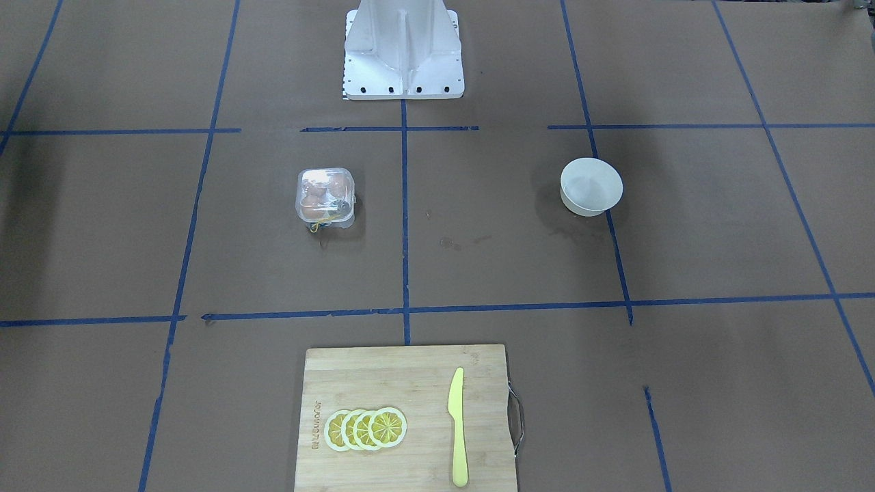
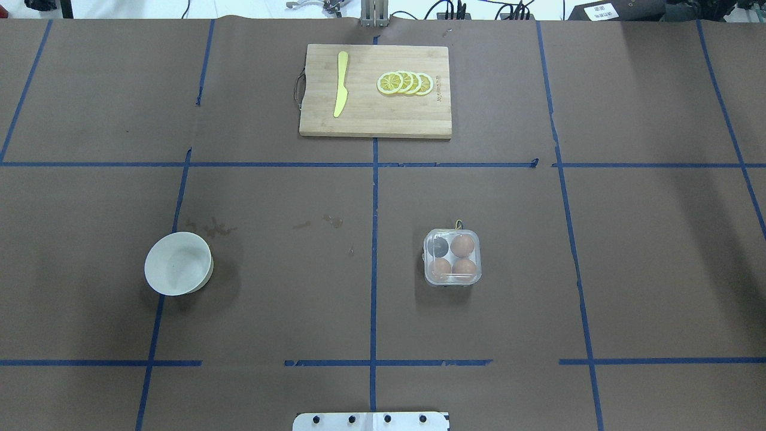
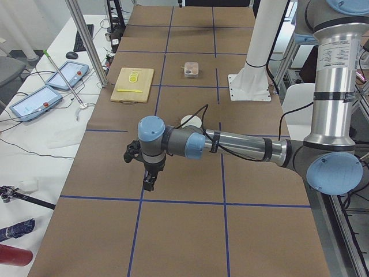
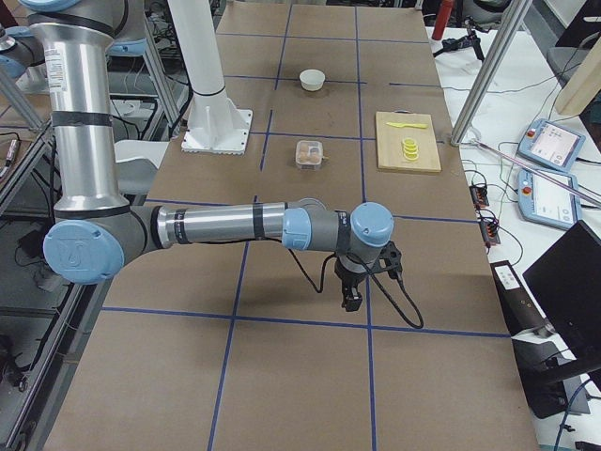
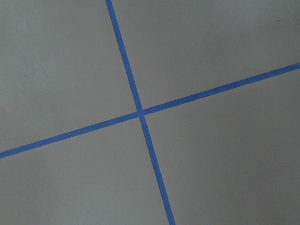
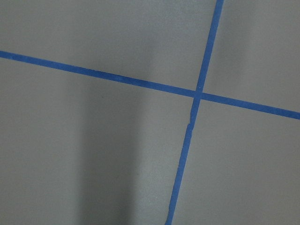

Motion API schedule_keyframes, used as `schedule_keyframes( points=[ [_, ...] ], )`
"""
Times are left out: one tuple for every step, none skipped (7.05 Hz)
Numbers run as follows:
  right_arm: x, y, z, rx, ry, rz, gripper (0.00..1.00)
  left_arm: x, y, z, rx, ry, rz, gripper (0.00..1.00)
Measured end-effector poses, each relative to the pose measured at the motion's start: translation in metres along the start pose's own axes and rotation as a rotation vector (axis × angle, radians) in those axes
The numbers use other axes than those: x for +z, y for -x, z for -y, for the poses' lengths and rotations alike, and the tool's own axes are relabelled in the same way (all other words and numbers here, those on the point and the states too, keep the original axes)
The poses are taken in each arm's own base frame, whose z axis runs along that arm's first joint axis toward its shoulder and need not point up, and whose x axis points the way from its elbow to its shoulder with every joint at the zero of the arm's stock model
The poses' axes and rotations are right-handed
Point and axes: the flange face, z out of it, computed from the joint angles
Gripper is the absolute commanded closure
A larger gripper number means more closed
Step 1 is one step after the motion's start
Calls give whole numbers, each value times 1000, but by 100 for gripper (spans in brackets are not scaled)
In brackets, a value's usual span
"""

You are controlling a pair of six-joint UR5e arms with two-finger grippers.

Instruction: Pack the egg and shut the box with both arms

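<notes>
The clear plastic egg box (image 2: pixel 452 257) stands on the brown table right of the centre line; it also shows in the front view (image 1: pixel 301 198). Its lid seems to lie down over the cells, and a yellow thread (image 2: pixel 458 224) sticks out at its far edge. Three brown eggs lie inside, one of them in the far right cell (image 2: pixel 462 245). The far left cell looks dark. My left gripper (image 3: pixel 149 183) hangs over bare table far from the box. My right gripper (image 4: pixel 351 301) does the same on the other side. Whether either is open or shut, I cannot tell.
A round white bowl (image 2: pixel 178 263) stands empty on the left half. A wooden cutting board (image 2: pixel 376 120) at the far edge carries a yellow knife (image 2: pixel 340 84) and lemon slices (image 2: pixel 406 83). The white base stand (image 1: pixel 403 51) is at the robot's side. Both wrist views show only table and blue tape.
</notes>
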Motion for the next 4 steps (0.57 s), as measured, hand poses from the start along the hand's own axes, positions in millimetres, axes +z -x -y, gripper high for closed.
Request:
schedule_keyframes(
  points=[
    [-1, 1, 1, 4, -2, 0, 0, 9, 5, -3, -43, 13, -45, 0],
    [-2, 1, 3, 6, -3, 0, 0, 16, 9, -5, -79, 24, -69, 0],
    [-1, 1, 3, 6, -3, -1, 0, 21, 16, -8, -95, 31, -78, 0],
    [-1, 1, 4, 6, -2, -2, 0, 17, 25, -12, -104, 22, -78, 0]
  ],
)
